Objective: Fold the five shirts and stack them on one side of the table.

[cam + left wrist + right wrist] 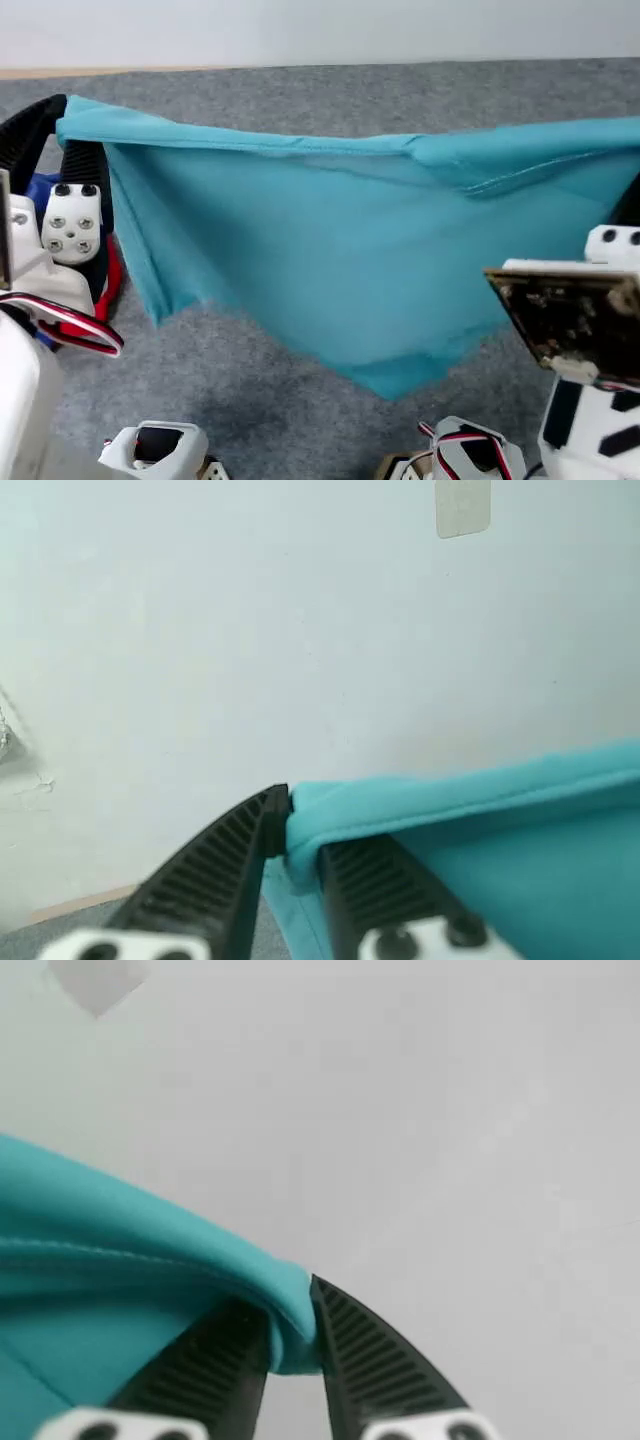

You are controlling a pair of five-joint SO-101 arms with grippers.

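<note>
Auditor: Position of the shirt?
Inspector: Teal shirt [340,260] is held up over the grey table [200,390], stretched wide between the two arms. Its upper edge runs nearly level, and the loose lower part hangs to a point toward the table's near side.
Auditor: Left arm?
Inspector: Left gripper [300,830] is lifted at the table's left side and points toward the pale wall [300,630]. Its jaws are clenched on a folded corner of the shirt's upper edge.
Auditor: Right arm?
Inspector: Right gripper [285,1325] is lifted at the opposite side, likewise facing the wall. Its jaws are pinched on the other end of that edge, with cloth bunched between the ribbed fingers [370,1360]
</note>
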